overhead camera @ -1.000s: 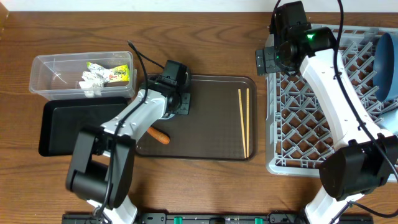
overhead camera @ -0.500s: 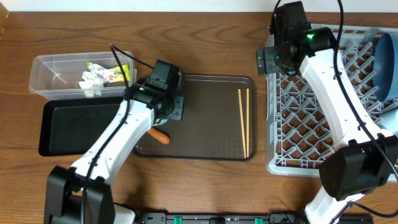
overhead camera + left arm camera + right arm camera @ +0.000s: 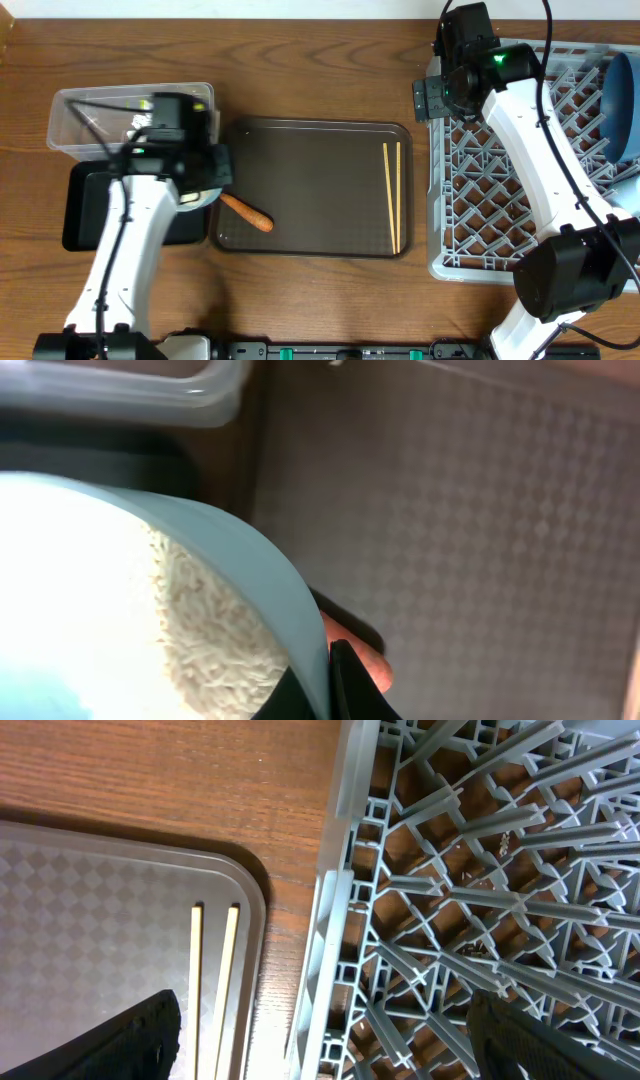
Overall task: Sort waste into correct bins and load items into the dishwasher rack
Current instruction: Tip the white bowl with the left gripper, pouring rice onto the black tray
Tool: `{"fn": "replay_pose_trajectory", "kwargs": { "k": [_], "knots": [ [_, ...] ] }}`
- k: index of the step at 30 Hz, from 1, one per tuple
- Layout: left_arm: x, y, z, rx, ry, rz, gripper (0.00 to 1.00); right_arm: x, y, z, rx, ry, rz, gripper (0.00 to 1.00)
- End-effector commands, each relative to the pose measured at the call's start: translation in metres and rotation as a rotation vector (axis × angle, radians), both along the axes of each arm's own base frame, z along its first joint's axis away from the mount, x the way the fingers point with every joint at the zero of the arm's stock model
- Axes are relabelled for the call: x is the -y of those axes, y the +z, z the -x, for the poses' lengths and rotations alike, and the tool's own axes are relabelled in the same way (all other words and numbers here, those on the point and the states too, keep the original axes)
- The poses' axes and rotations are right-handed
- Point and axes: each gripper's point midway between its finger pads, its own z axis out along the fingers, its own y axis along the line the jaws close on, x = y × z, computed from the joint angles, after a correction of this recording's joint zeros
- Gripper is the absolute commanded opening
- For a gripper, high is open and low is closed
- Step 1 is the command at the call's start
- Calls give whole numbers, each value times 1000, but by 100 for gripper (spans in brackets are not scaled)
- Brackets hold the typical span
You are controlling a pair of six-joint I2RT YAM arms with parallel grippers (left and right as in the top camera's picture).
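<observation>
My left gripper (image 3: pixel 205 186) is shut on the rim of a light blue cup (image 3: pixel 255 565) that holds white rice (image 3: pixel 205 625). It hangs over the seam between the shallow black tray (image 3: pixel 90 205) and the brown serving tray (image 3: pixel 320 150). In the left wrist view an orange carrot piece (image 3: pixel 368 658) lies just past my fingertips (image 3: pixel 345 685); from overhead the carrot piece (image 3: pixel 248 213) sits on the brown tray's left side. Two wooden chopsticks (image 3: pixel 392 195) lie on its right side. My right gripper (image 3: pixel 432 97) stands open and holds nothing, above the grey rack's (image 3: pixel 500 200) left rim.
The clear tub (image 3: pixel 90 112) stands behind the black tray, its contents mostly hidden by my left arm. A dark blue dish (image 3: pixel 625 95) stands in the rack's far right. In the right wrist view the chopsticks (image 3: pixel 212 980) lie beside the rack wall (image 3: pixel 325 950).
My left arm has swung left with the cup, from the brown tray's left part to the black tray's right edge. The right arm has stayed still.
</observation>
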Motion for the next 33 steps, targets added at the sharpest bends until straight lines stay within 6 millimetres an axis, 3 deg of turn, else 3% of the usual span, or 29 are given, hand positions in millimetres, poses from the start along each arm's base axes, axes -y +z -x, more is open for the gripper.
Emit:
{"fn": "replay_pose_trajectory", "kwargs": {
  "k": [1, 16, 33],
  "knots": [
    [-3, 4, 2, 2, 31, 163, 6, 4, 15, 1, 35, -14, -2, 91],
    [-91, 25, 6, 160, 230, 468, 6, 5, 13, 4, 19, -14, 2, 91],
    [-126, 37, -7, 378, 259, 1070, 6, 5, 13, 5, 17, -14, 1, 91]
  ]
}}
